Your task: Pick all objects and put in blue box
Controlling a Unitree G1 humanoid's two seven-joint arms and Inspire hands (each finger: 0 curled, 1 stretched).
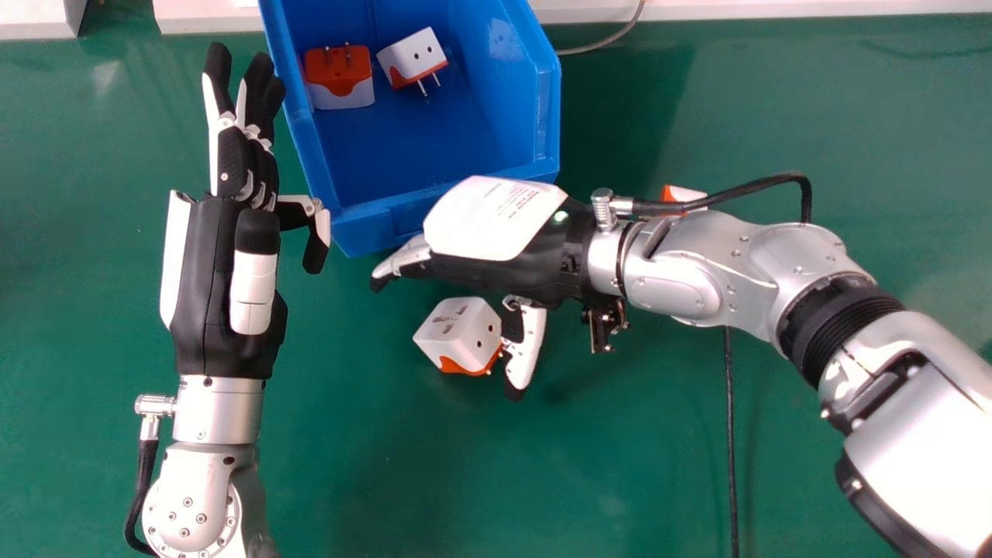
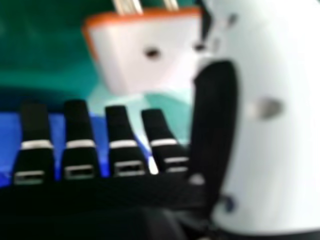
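One orange-and-white adapter (image 1: 683, 194) was partly hidden by the silver right forearm (image 1: 717, 248); the blue plastic box (image 1: 364, 229) was cropped above. A blocky white-and-orange adapter (image 1: 463, 333) was seen beside the thumb of the straight-fingered black-and-white right hand (image 1: 492, 221).

Green tabletop (image 1: 620, 465). Blue box (image 1: 364, 225) at eleven o'clock. White-and-orange adapter (image 1: 459, 324) at seven o'clock, just off centre; second adapter (image 1: 685, 194), partly hidden, at two o'clock. Black cable (image 1: 730, 442) at four o'clock. Thin pale cable (image 1: 608, 40) at one o'clock, near box.
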